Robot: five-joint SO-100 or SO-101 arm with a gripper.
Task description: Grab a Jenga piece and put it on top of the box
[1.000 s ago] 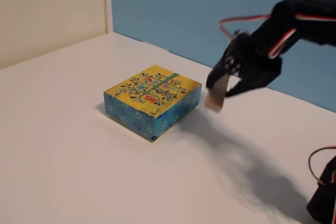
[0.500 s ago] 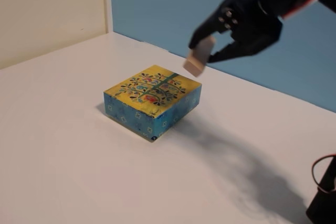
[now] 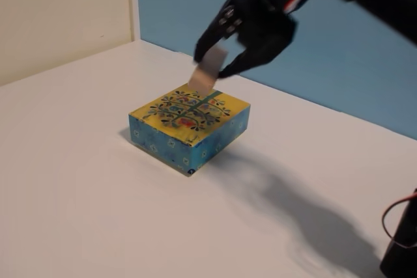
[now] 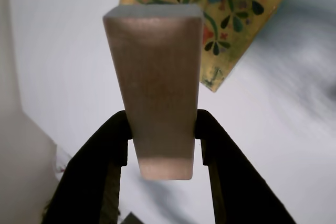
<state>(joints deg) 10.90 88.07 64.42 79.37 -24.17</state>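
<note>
The box (image 3: 190, 124), yellow-topped with a floral tree design and blue patterned sides, sits on the white table in the fixed view. My black gripper (image 3: 218, 66) hangs just above the box's far edge, shut on the Jenga piece (image 3: 207, 71), a pale wooden block pointing down toward the lid. In the wrist view the Jenga piece (image 4: 157, 82) fills the centre, clamped between the two black fingers (image 4: 107, 161), the gripper (image 4: 160, 129) shut around it. Beyond it shows a corner of the box (image 4: 231, 24).
A white table (image 3: 78, 180) spreads around the box. A blue wall (image 3: 365, 63) runs behind, and a cream wall (image 3: 58, 11) stands at the left. Red and black cables at the arm's base (image 3: 401, 239) sit at the lower right.
The arm has carried the Jenga piece up and leftward, from above the table right of the box to a spot over the box's far edge. The box has stayed still.
</note>
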